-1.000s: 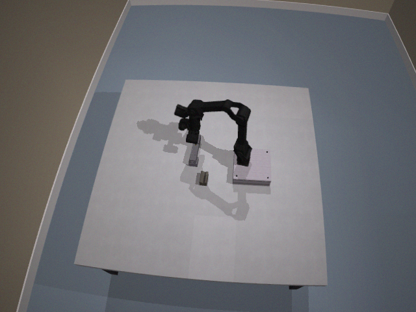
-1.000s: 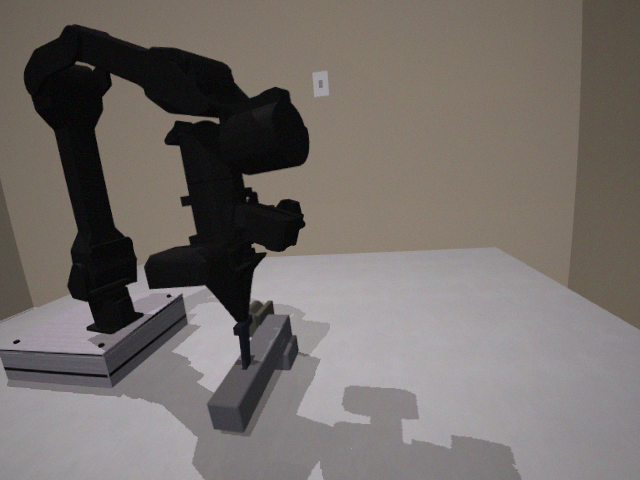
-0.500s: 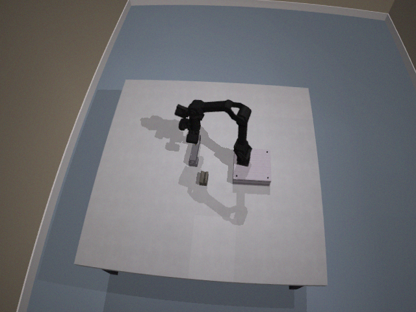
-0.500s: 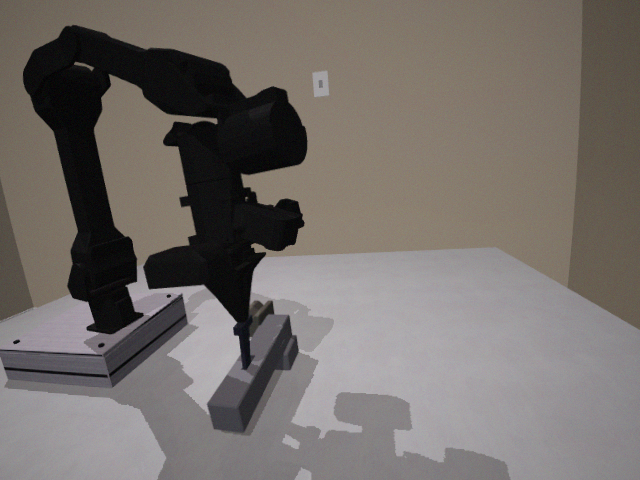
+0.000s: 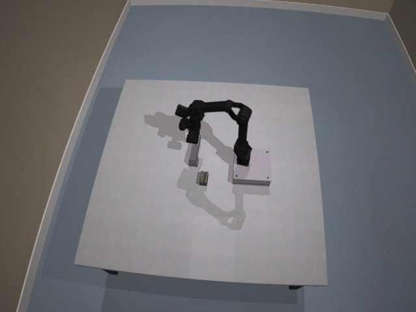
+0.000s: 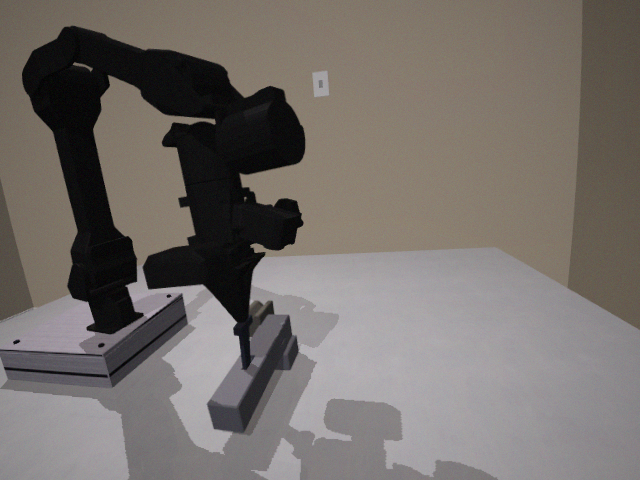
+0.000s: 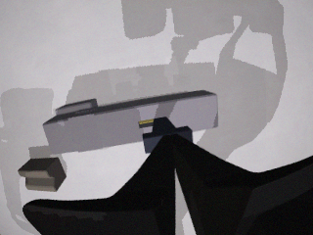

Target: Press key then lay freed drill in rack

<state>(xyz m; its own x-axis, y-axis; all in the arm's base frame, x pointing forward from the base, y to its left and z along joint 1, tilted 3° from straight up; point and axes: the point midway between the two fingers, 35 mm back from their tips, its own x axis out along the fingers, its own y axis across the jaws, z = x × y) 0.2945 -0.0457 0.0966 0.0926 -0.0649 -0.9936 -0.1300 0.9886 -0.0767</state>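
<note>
Dark T-headed key (image 6: 244, 343) (image 7: 153, 141) upright in grey block (image 5: 194, 151) (image 6: 232, 382) (image 7: 108, 124). Looks light, stiff; may slip if pushed off-centre. Jaws shut, nothing gripped, tips at its head. Drill not clearly distinguishable; likely inside block, grip exposed shank once freed. Olive rack (image 5: 203, 178) (image 6: 263, 311) (image 7: 44, 168): block's 5 o'clock, top view.

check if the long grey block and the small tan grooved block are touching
Apart. The top view shows tabletop between the near end of the long grey block and the small tan grooved block.

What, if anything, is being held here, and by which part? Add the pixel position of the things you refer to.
Nothing is held: the end effector (image 5: 192, 140) (image 6: 242, 319) (image 7: 170, 141) is shut, its tips at the top of the dark blue T-shaped piece (image 6: 245, 347) (image 7: 154, 141).
</note>
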